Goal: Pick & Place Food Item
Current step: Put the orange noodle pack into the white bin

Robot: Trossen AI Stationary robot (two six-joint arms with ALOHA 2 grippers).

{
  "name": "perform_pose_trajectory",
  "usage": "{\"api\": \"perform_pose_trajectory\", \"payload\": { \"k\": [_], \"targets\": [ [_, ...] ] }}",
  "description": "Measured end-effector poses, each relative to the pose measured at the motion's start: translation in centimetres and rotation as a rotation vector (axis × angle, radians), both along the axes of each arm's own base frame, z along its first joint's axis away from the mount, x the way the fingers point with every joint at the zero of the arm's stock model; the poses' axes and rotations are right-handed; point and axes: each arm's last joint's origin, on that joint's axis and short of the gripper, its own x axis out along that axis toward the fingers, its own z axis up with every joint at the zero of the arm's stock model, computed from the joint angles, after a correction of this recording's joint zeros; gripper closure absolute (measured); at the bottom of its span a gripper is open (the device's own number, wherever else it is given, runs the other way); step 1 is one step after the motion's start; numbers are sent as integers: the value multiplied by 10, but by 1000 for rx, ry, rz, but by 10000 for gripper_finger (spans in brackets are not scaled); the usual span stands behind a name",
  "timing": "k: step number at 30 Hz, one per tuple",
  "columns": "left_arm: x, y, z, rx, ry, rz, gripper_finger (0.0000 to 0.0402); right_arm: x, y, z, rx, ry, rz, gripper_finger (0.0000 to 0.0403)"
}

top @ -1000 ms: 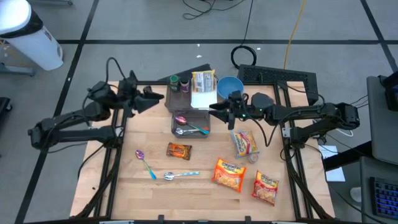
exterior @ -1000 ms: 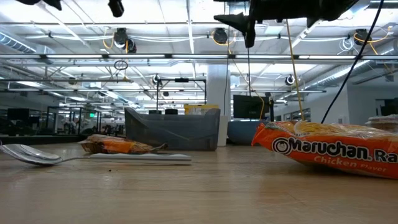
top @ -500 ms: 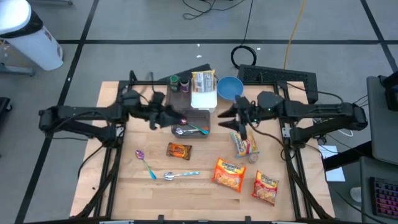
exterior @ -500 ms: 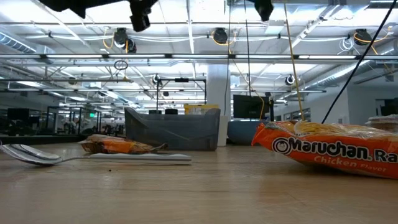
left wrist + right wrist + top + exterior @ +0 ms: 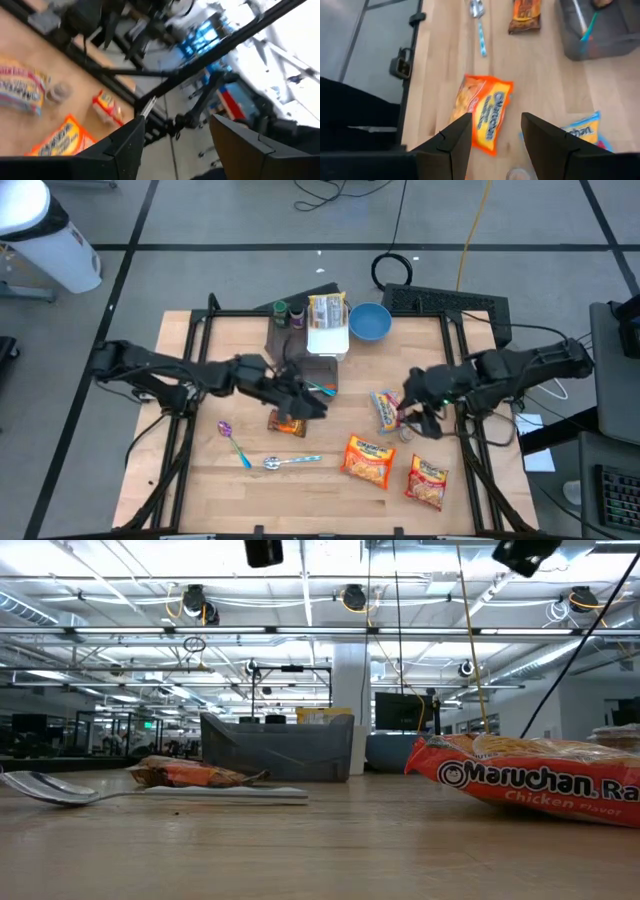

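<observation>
The wooden worktop (image 5: pixel 200 480) held snack packets. The left gripper (image 5: pixel 305 405) hung over the brown packet (image 5: pixel 287 423), fingers open. The right gripper (image 5: pixel 408 415) hung beside the blue packet (image 5: pixel 388 410), fingers open.

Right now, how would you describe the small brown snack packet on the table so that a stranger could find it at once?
Start at the dark grey tray that holds spoons, near the back middle of the wooden table. Just in front of it lies the brown snack packet, partly under the left gripper. Unlike the larger orange noodle packs to its right, it is small and dark brown.
</observation>
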Motion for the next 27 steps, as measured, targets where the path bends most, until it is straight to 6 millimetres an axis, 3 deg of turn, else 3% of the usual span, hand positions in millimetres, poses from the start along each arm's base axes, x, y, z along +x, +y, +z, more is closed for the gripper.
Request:
{"api": "perform_pose_trajectory", "payload": {
  "k": [5,10,20,27],
  "targets": [
    [11,-27,-7,-12,171,-9,182,-19,15,-6,33,-26,47,235],
    [21,-49,-30,-123,329,-34,191,-28,26,-24,133,-83,49,236],
    [55,-58,-105,-388,646,-12,210,-25,47,-70,242,-355,1,239],
    [73,-62,-138,-464,657,14,229,-24,48,-75,247,-410,-28,240]
  ]
}}
